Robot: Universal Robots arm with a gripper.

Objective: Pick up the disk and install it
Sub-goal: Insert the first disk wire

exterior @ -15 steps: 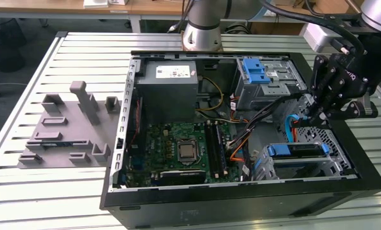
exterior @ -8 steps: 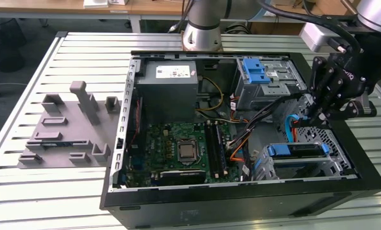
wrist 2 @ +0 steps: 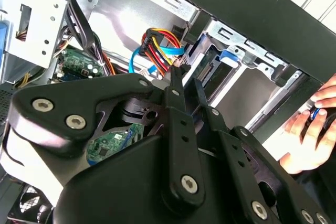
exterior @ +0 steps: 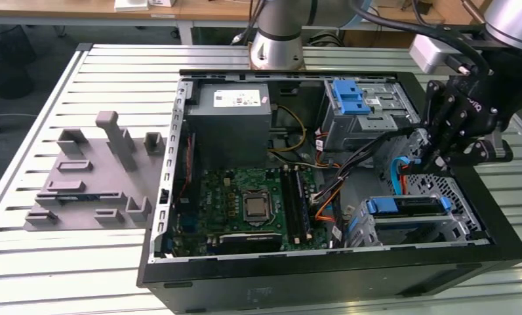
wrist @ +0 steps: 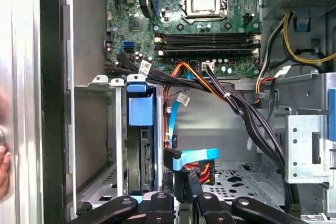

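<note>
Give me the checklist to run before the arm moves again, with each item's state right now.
1. Disk in the drive cage: ok.
2. Disk pushed fully home: cannot tell.
3. Gripper over the open case, beside the cage: ok.
4. Blue cable out of the gripper's way: not ok, it lies close in front.
5. Person's hand away from the case: not ok, it is right beside the wall.

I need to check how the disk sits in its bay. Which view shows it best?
The exterior view: the disk lies in the drive cage with its blue carrier seen from above. The first wrist view shows it edge-on. In the second wrist view the gripper blocks most of the bay.
</note>
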